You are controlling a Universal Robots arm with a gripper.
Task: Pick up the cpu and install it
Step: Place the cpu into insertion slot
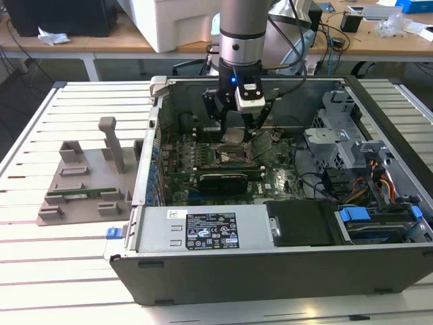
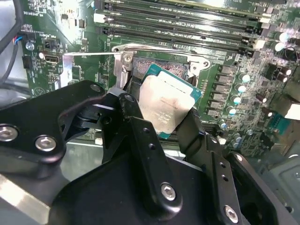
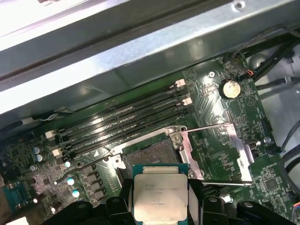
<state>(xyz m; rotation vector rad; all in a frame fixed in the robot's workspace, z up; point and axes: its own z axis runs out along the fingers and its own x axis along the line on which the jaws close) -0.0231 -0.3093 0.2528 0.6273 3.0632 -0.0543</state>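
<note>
My gripper (image 1: pixel 234 133) is shut on the cpu (image 1: pixel 233 136), a flat square chip with a silver metal top and a green rim. It hangs inside the open computer case (image 1: pixel 284 264), a little above the motherboard's open socket (image 1: pixel 227 155). In the second wrist view the cpu (image 2: pixel 166 103) sits between two black fingers (image 2: pixel 140 136), in front of the socket (image 2: pixel 159 65). In the first wrist view the cpu (image 3: pixel 160 197) is held level, with the bare socket (image 3: pixel 150 157) just beyond it and the socket's metal plate (image 3: pixel 211 150) swung open to one side.
Memory slots (image 3: pixel 122 117) run alongside the socket. A black card (image 1: pixel 221 180) lies in front of it, with drive cages and cables (image 1: pixel 352 169) on the exterior view's right. A grey fixture tray (image 1: pixel 81 183) holding a green memory stick (image 1: pixel 80 195) stands outside the case.
</note>
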